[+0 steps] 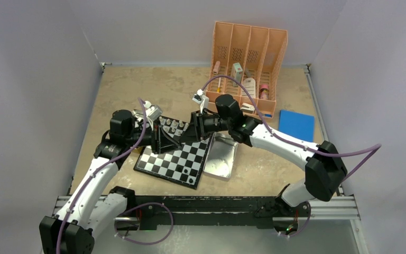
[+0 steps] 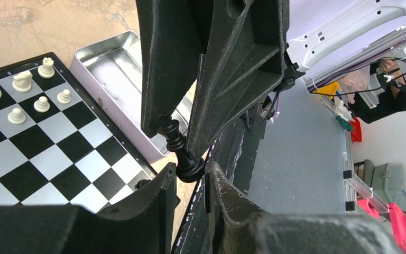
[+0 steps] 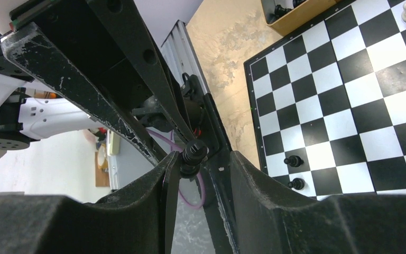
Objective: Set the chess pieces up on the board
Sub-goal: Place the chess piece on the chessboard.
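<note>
The left hand (image 2: pixel 191 174) was nipped nearly closed on the base of a black chess piece (image 2: pixel 178 145), up in the air by the board (image 1: pixel 182 164), mid-frame in the top view. The right hand (image 2: pixel 177 138) hung in from the frame's top, fingers part open around the piece's head; whether they pinched it, I couldn't tell. A silver tin (image 2: pixel 111 63) sat just beside the board. A tan box (image 3: pixel 296 18) held black pieces. The held piece leaned, head upper left, base lower right
</note>
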### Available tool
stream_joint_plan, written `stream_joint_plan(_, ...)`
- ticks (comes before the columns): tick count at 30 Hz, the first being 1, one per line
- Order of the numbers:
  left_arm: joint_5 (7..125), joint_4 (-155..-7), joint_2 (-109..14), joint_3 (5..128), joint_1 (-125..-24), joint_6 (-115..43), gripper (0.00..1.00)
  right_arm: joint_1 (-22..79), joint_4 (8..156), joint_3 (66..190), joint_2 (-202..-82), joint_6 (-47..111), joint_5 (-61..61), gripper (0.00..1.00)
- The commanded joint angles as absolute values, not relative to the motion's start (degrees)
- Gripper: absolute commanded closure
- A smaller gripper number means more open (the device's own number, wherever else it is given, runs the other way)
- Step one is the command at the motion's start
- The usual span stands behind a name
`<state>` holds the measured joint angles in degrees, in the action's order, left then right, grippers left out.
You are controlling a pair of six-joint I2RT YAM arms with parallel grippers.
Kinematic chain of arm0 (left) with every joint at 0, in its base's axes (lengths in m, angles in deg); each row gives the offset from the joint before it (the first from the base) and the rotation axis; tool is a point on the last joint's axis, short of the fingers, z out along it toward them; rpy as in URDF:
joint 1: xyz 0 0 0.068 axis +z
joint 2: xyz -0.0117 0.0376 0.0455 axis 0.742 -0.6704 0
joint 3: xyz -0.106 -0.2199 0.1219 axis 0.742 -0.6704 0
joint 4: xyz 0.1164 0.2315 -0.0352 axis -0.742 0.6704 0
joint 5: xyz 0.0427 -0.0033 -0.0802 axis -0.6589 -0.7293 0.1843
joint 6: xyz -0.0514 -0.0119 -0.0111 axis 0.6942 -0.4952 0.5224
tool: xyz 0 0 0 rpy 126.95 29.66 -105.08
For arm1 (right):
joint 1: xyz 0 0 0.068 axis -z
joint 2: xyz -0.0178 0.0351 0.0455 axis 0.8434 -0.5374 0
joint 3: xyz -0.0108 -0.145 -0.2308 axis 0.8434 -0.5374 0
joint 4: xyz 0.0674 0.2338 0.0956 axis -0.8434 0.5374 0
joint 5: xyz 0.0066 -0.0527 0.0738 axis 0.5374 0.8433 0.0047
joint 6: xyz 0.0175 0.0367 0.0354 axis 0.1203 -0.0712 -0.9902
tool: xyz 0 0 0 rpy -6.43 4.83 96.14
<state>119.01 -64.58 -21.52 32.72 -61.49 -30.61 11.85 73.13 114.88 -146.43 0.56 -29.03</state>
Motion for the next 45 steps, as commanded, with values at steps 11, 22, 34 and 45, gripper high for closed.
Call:
stream_joint_plan(11,122.3,-67.1,-21.5,32.7,-61.9,-33.2,0.96,11.7,68.3,115.4,-145.9,0.9,-29.0,0.70)
stream_joint_plan(22,111.9,-62.6,-20.2,34.5,-61.9,-32.5,0.66,11.8,65.5,110.7,-143.1,2.8,-23.4,0.99)
stream_joint_plan(34,93.1,-55.7,-14.7,37.8,-61.9,-31.2,0.41,11.2,54.9,106.2,-139.7,8.8,-10.4,0.95)
stream_joint_plan(45,83.6,-45.9,-4.6,49.7,-61.9,-29.4,0.38,1.9,41.5,98.8,-140.5,23.6,-4.5,0.95)
